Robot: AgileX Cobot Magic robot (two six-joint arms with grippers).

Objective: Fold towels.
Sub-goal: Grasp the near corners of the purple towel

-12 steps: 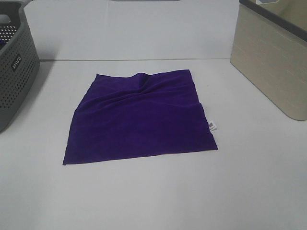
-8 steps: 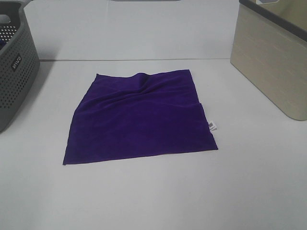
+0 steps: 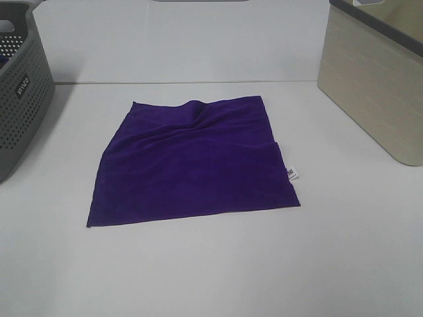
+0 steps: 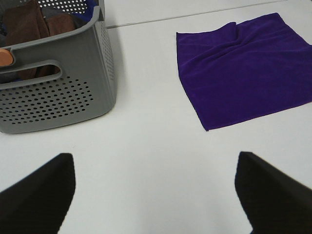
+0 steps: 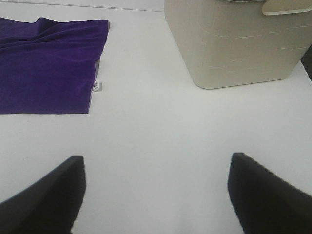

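Observation:
A deep purple towel (image 3: 192,162) lies spread flat on the white table, with a crease near its far edge and a small white tag (image 3: 291,174) on its right edge. It also shows in the left wrist view (image 4: 248,68) and in the right wrist view (image 5: 46,66), with its tag (image 5: 98,87). My left gripper (image 4: 156,195) is open and empty over bare table, well short of the towel's near left corner. My right gripper (image 5: 156,192) is open and empty over bare table, off the towel's right side. Neither arm shows in the high view.
A grey perforated basket (image 3: 20,86) stands at the left, holding brown and blue cloths (image 4: 29,24). A beige bin (image 3: 377,79) stands at the right and shows in the right wrist view (image 5: 234,44). The white table (image 3: 211,271) stretches in front of the towel.

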